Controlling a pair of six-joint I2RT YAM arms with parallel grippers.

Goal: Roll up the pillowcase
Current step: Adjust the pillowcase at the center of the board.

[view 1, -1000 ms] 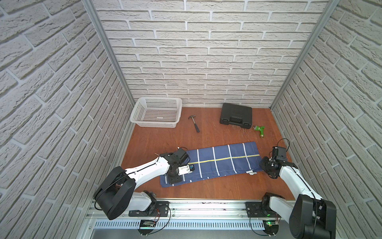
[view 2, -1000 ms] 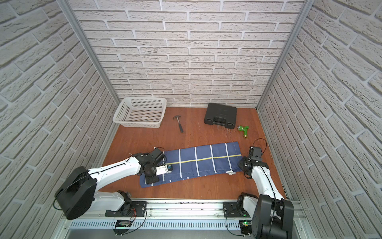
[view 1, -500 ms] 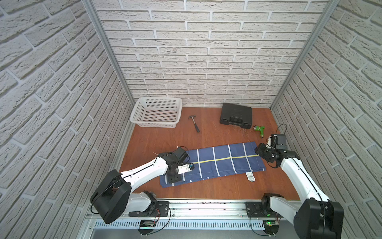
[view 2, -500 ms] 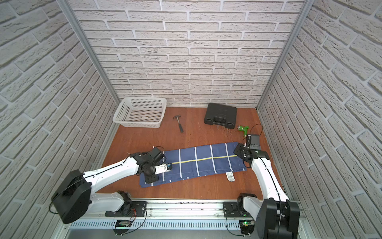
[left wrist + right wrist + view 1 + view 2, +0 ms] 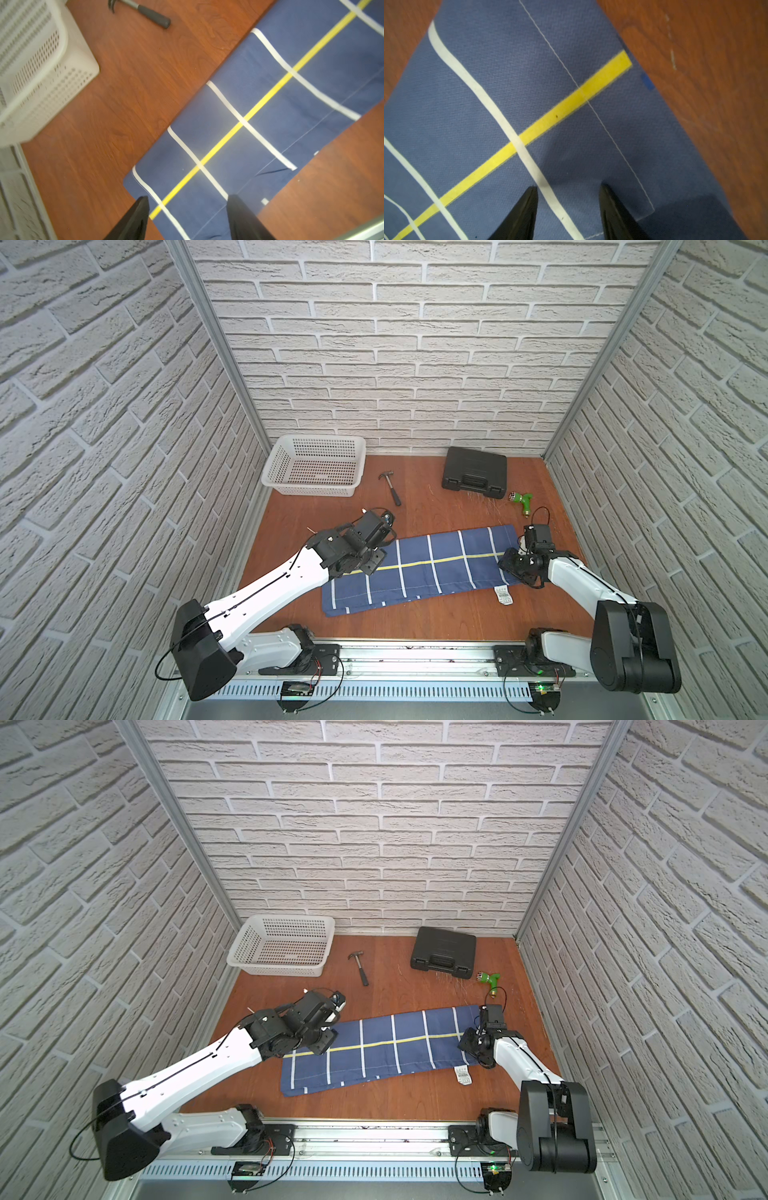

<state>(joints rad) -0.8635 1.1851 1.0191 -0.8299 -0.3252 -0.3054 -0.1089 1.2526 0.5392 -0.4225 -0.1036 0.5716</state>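
Note:
The pillowcase (image 5: 436, 568) (image 5: 386, 1048) lies flat as a long navy strip with white cross stripes and one yellow stripe along it. Its white care tag (image 5: 503, 596) sticks out at the near right corner. My left gripper (image 5: 370, 566) (image 5: 188, 198) hangs open over the strip's left end, jaws astride the yellow stripe (image 5: 224, 141), holding nothing. My right gripper (image 5: 509, 566) (image 5: 568, 186) stands open low over the right end, close to the hem seam (image 5: 602, 122), with only flat cloth (image 5: 488, 93) under it.
At the back stand a white basket (image 5: 316, 466), a hammer (image 5: 390, 487), a black case (image 5: 473, 470) and a green nozzle (image 5: 523, 502). Brick walls close in left, right and back. A metal rail (image 5: 415, 655) runs along the front edge.
My right gripper opened, left the strip's near right corner, swung to the far corner, then came to the middle of the right end. The left gripper rose well up and turned.

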